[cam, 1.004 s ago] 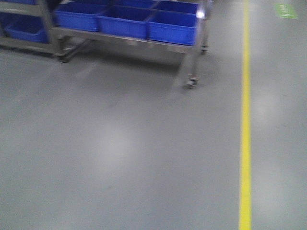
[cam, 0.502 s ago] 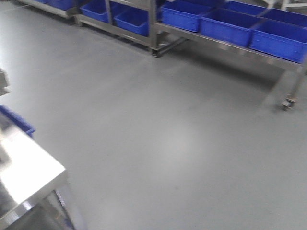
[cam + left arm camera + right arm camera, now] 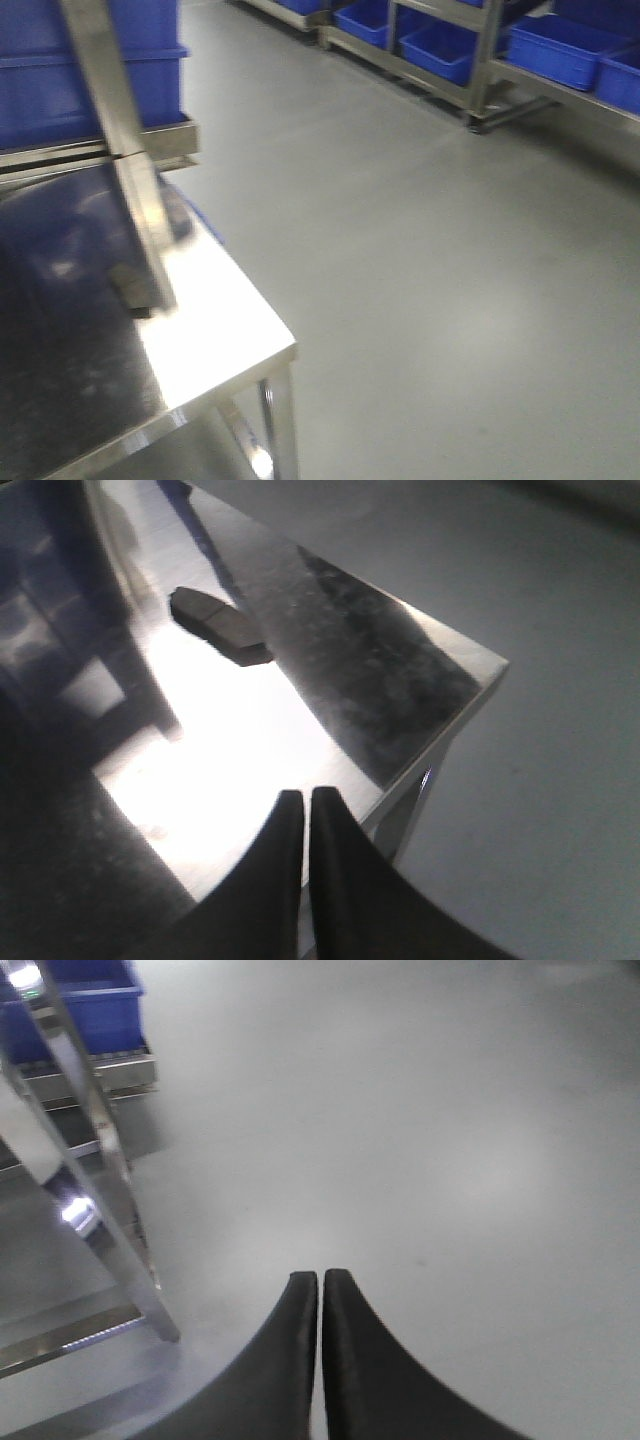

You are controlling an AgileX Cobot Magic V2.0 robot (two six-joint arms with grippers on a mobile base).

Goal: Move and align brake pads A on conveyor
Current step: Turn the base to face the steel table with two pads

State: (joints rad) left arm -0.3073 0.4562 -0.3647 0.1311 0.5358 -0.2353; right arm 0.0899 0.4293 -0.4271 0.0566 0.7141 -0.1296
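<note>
Steel table (image 3: 225, 325) has slid into view, bearing a brake pad (image 3: 215, 625); left hand (image 3: 305, 798) and right hand (image 3: 320, 1278) clenched empty.

You see your right gripper (image 3: 320, 1277), jaws pressed together, over grey floor (image 3: 450, 1140), steel frame (image 3: 110, 1160) left, blue bin (image 3: 95, 1005) far left.

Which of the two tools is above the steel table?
The left tool, jaws closed, is above the steel table near its corner, with one brake pad lying ahead of it. The right tool has only grey floor below.
</note>
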